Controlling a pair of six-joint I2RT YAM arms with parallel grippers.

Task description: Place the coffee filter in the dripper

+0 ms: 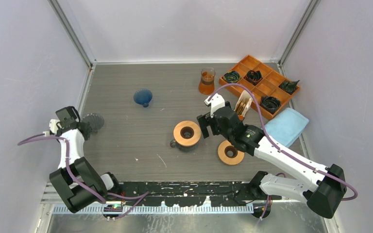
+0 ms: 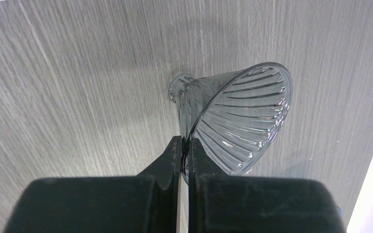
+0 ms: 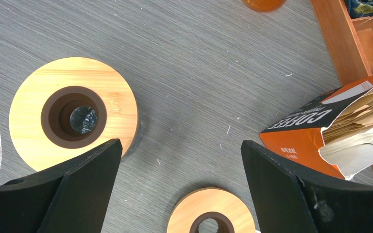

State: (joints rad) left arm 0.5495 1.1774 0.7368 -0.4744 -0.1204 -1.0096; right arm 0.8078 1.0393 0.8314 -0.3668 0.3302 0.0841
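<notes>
1. Your left gripper (image 2: pixel 185 145) has its jaws clamped on the rim of the clear ribbed cone-shaped dripper (image 2: pixel 243 121), which lies tipped on its side on the grey wood-grain surface (image 2: pixel 77 73), near its left edge.
2. Your right gripper (image 3: pixel 180 145) hangs with jaws wide apart, holding nothing, beside a round wooden ring (image 3: pixel 26 121).
3. The brown paper coffee filters (image 3: pixel 357 119) sit inside the torn orange cardboard box (image 3: pixel 301 128), just right of those jaws.
</notes>
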